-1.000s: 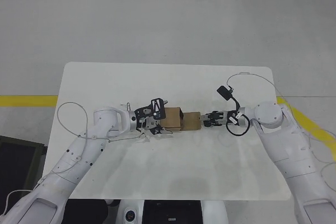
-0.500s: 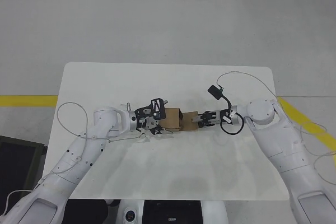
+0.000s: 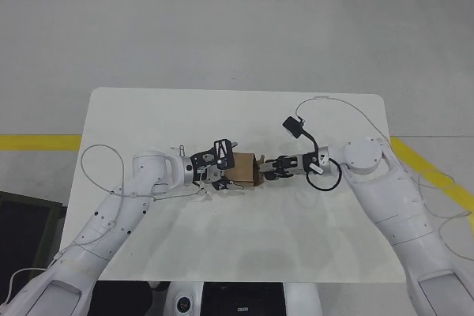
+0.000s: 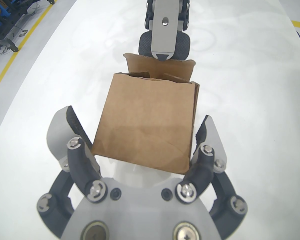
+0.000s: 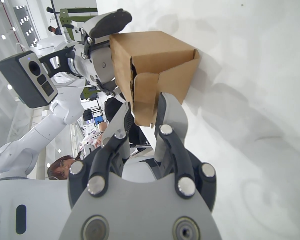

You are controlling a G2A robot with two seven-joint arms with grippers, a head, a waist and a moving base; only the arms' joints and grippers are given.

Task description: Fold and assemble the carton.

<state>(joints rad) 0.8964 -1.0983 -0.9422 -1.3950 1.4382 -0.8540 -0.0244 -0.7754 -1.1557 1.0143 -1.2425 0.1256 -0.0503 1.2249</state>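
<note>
We see the brown cardboard carton lying on its side near the middle of the white rounded-corner table, its long axis running from 9 to 3 o'clock in the top view. The end at 3 o'clock is open, with small inner flaps partly turned in.

The left arm comes onto the table from about 7 o'clock, rises toward 1 o'clock, then bends at the wrist to point at 3 o'clock. The left gripper sits at the carton's 9 o'clock end, its fingers spread wide around that end but not closed on it, so it is not grasping the carton.

The right arm comes in from about 5 o'clock, climbs toward 11 o'clock, and turns at the wrist to point at 9 o'clock, level with the other arm. The right gripper meets the open end, turned on edge, and its two part-open fingers are pushing on the end flap. That flap stands out from the carton's mouth. The two grippers face each other along one line with the carton between them.
</note>
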